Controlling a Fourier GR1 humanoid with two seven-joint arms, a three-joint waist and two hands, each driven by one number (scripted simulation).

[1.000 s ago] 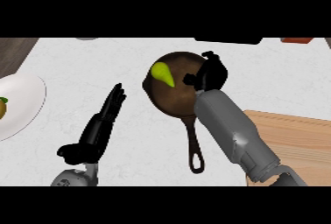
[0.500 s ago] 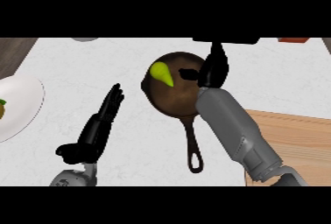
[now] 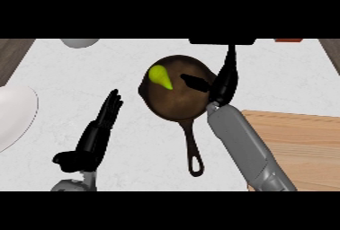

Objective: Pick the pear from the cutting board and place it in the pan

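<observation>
Head view: the pan [image 3: 181, 102], a dark skillet, sits near the middle of the pale bench [image 3: 86, 72], its long handle running toward the lower edge. The pear [image 3: 160, 77], yellow-green, lies inside the pan in its upper left part, close to the rim and with the narrow end pointing down and right.

The right hand [image 3: 222, 85] stands at the pan's right rim, fingers straight and stretched toward the far edge of the bench, the thumb spread out leftward over the pan's floor. It holds nothing and is apart from the pear. Its grey forearm slants down to the lower right, passing along the left edge of the cutting board [image 3: 302, 143], whose wooden top fills the lower right corner.

The left hand [image 3: 98, 132] rests on the bench left of the pan's handle, fingers straight and close together, pointing up, holding nothing. Bare bench lies between it and the pan, and more between it and the white plate [image 3: 15, 114], which is cut by the left edge.

Along the far edge sit a pale rounded dish [image 3: 79, 42], a black object [image 3: 222, 41] just above the right fingertips, and a small red object [image 3: 289, 40].
</observation>
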